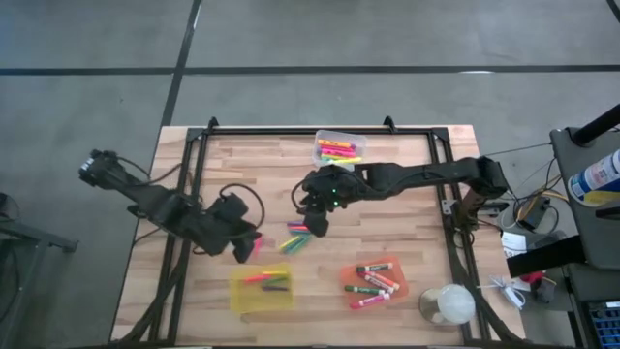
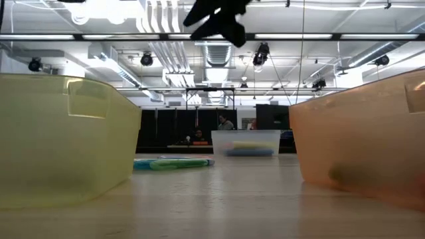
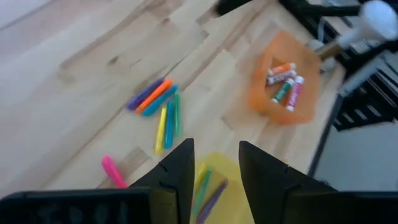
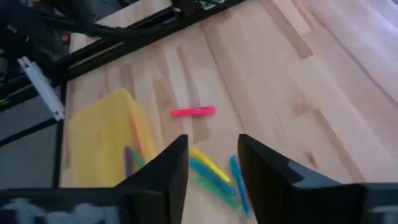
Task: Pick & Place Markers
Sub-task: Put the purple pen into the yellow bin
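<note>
Several loose markers lie flat in a small pile at mid-table, green, blue, yellow, orange and purple. A single pink marker lies to their left, also seen in the wrist views as the pink marker. My left gripper hovers open and empty beside that pink marker, above the yellow bin's far edge. My right gripper is open and empty high above the far side of the pile. In the low view the pile rests on the table between the bins.
A yellow bin holding a few markers sits near the table's near edge. An orange bin with several white-barrelled markers sits to its right. A clear bin with neon markers stands at the far edge. A white round object is at the near right corner.
</note>
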